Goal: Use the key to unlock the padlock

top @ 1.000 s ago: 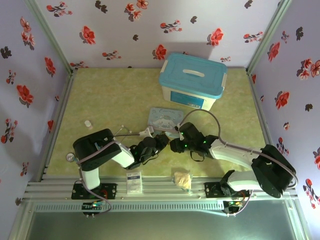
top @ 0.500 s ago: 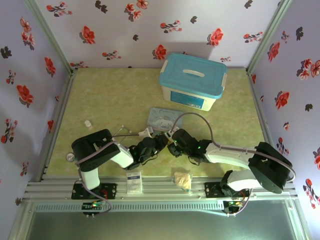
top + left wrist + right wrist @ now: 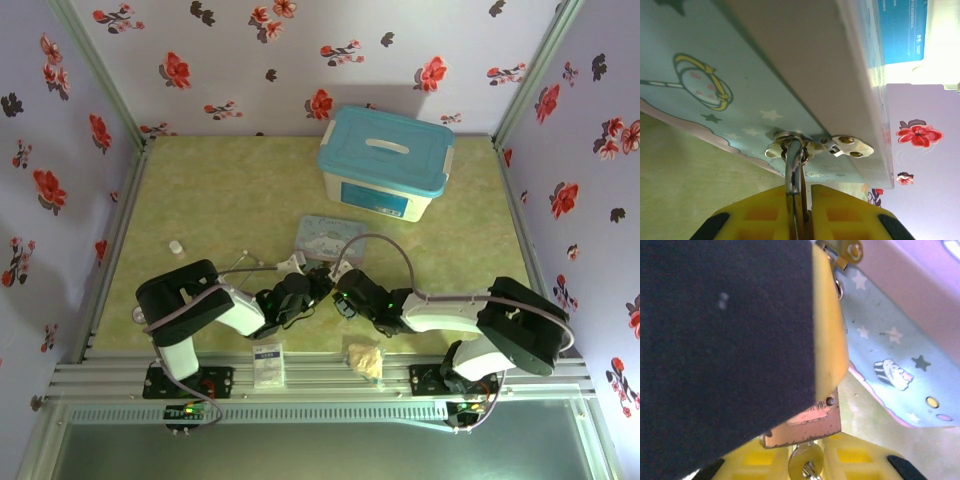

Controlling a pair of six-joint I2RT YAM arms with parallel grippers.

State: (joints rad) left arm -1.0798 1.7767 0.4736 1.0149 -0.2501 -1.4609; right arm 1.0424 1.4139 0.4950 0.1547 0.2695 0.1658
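Over the green tabletop, the left gripper clamps the padlock while the right gripper pinches the key

Top cam was bright and evenly lit, pretty sharp, w/ only soft shadows on the table. Left wrist pic had blown-out glare on the bin top right; left gripper fingers were blurry. Right wrist: huge dark mass totally out of focus, tin behind was soft too.
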